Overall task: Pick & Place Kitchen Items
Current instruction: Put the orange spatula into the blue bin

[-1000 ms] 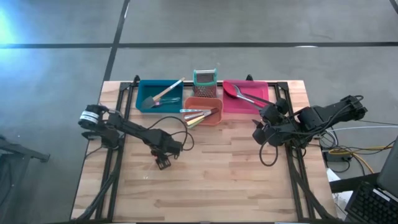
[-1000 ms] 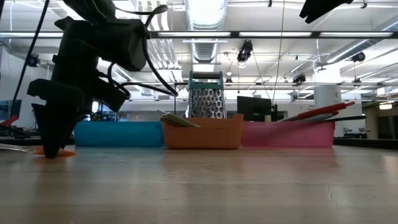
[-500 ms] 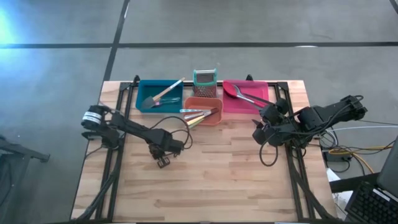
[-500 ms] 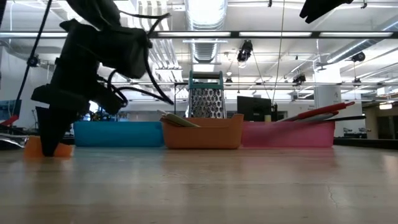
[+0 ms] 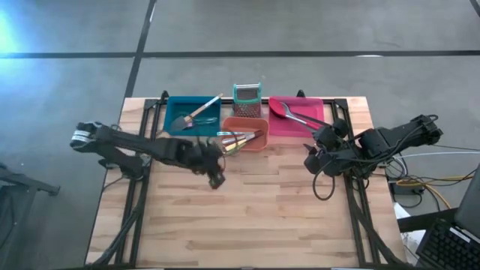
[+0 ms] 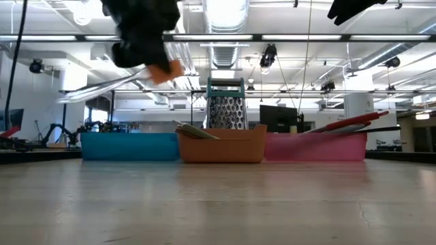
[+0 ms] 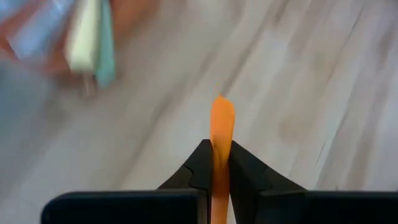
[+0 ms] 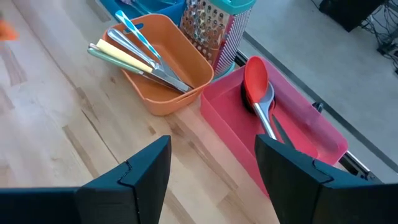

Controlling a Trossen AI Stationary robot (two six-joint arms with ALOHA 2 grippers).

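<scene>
Wooden table (image 5: 247,217): wide bare area at front and centre; all three bins crowd back edge. Blue bin (image 5: 192,115), orange bin (image 5: 245,133), pink bin (image 5: 296,116) in row, mesh grater (image 5: 246,94) behind orange one.

Left gripper (image 5: 216,177) raised above table just in front of orange bin, clenched on orange-handled utensil (image 7: 221,134): slim, flat orange handle, metal end sticking out sideways in low view.

Right gripper (image 8: 211,163) about half open, empty, near pink bin's front corner.

Pink bin holds red spoon (image 8: 255,74); orange bin, several pastel-handled pieces.
</scene>
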